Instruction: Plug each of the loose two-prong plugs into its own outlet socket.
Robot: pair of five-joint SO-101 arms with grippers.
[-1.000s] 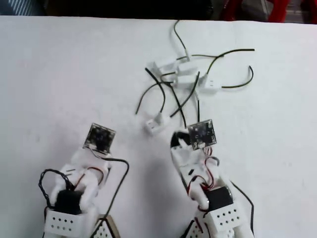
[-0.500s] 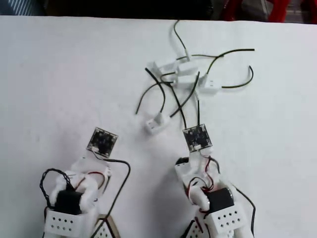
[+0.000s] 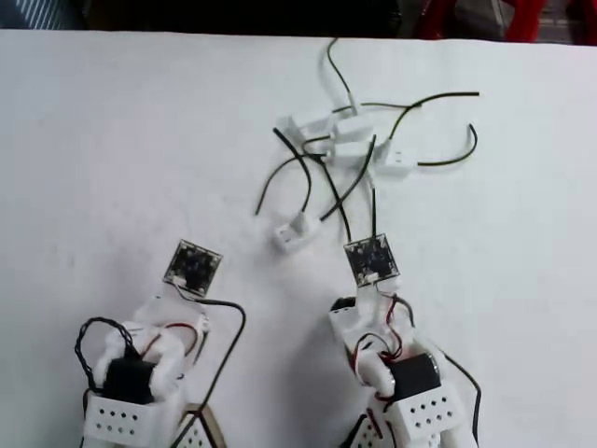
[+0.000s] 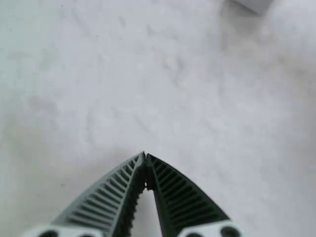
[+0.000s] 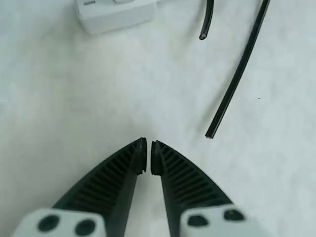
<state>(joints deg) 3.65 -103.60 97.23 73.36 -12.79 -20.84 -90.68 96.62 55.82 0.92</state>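
White tabletop [image 3: 112,140] spreads under both my arms. Beyond the lone white block [image 3: 291,233] lies the tangle of plugs and sockets [image 3: 350,140], black leads crossing (plug or socket, I cannot tell which is which). My right pincer [image 5: 148,148] sits near that block, tips almost touching, empty. The block is cut off at the edge of the right wrist view. My left pincer [image 4: 145,159], farther from the block on its other side, is closed on nothing.

White table [image 3: 112,140]: a tangle of white plug blocks and black wires [image 3: 350,149] is seen at about 1 o'clock from centre. One separate white block [image 3: 291,233] is laid at 7 o'clock from the tangle, near table centre, with one wire running to it.
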